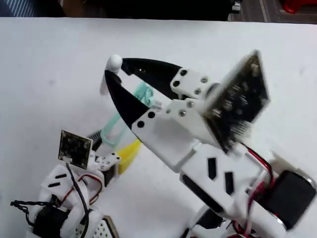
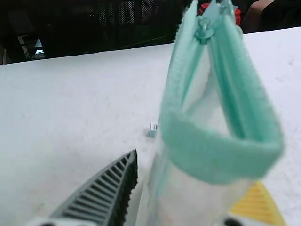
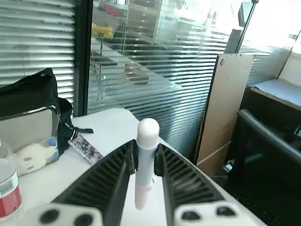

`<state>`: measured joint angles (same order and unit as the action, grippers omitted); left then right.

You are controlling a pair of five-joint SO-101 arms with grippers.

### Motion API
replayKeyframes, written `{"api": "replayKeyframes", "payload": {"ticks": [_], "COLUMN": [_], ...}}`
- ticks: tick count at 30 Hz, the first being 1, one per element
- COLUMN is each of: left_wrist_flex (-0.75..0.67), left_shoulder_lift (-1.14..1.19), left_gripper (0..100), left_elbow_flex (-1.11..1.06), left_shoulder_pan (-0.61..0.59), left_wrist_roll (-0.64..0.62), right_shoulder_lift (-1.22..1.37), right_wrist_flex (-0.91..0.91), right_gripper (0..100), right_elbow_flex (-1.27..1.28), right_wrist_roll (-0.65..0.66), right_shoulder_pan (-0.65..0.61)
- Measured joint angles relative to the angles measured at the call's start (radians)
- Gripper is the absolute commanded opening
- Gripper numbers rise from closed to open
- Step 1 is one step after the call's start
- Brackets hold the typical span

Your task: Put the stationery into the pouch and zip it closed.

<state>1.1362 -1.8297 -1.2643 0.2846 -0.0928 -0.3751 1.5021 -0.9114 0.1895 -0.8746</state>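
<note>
right tool (image 3: 146, 147) aloft — tightly clamped

Bright, even light floods the desk (image 1: 49, 74) in the high view. The white top nearly washes out, and the shadows under the arms are soft and faint. Its far edge drops into a dark band. The circuit board (image 1: 237, 99) nearest the lens is smeared and out of focus.

In the left wrist view the pouch (image 2: 221, 132) sits so close that its rim goes soft. The desk behind it glows pale, and the room beyond is almost black.

In the right wrist view daylight pours through the blinds (image 3: 141, 61), blowing out to white in places and streaking glare across the glass. The white pen (image 3: 146, 188) in the right end effector (image 3: 146, 145) catches that light along its rounded tip.
</note>
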Motion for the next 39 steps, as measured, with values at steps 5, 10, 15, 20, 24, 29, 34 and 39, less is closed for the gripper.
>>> {"api": "replayKeyframes", "payload": {"ticks": [5,10,15,20,24,29,34,39], "left_wrist_flex": [0.000,0.000,0.000,0.000,0.000,0.000,0.000,0.000], "left_shoulder_lift": [0.000,0.000,0.000,0.000,0.000,0.000,0.000,0.000], "left_gripper": [30,30,30,30,30,30,30,30], "left_elbow_flex": [0.000,0.000,0.000,0.000,0.000,0.000,0.000,0.000], "left_shoulder_pan": [0.000,0.000,0.000,0.000,0.000,0.000,0.000,0.000], "left_wrist_roll": [0.000,0.000,0.000,0.000,0.000,0.000,0.000,0.000], "right_shoulder_lift": [-0.040,-0.086,-0.072,-0.083,-0.035,-0.023,-0.021,-0.021], "right_wrist_flex": [0.000,0.057,0.110,0.143,0.143,0.143,0.143,0.143], "right_gripper": [1.6,1.6,1.6,1.6,1.6,1.8,10.9,26.8], "right_elbow_flex": [-0.020,0.011,0.104,0.137,0.209,0.275,0.282,0.282], "right_wrist_roll": [0.000,0.021,0.057,0.058,0.058,0.058,0.058,0.058], "right_shoulder_pan": [0.000,-0.005,-0.003,-0.006,-0.006,-0.002,0.000,-0.003]}}
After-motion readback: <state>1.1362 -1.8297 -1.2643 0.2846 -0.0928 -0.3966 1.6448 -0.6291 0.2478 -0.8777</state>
